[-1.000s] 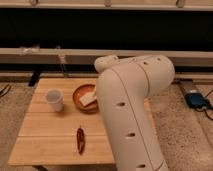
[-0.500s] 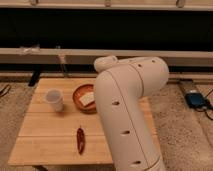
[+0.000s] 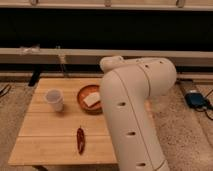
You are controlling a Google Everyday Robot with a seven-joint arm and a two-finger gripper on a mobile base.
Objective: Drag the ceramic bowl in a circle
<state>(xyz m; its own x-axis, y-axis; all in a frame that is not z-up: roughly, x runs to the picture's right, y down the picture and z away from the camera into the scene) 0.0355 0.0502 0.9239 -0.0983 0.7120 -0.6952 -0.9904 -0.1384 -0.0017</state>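
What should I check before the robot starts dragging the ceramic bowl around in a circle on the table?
1. The gripper is shut: ok. It sits hidden behind the arm, at the right side of the ceramic bowl.
2. Grip on the bowl: cannot tell, the contact is hidden.
3. What the pale piece inside the bowl is: cannot tell.
4. The plastic cup is off the path: not ok, it stands just left of the bowl.
5. The red chili is off the path: probably ok, it lies apart, toward the near edge of the table.
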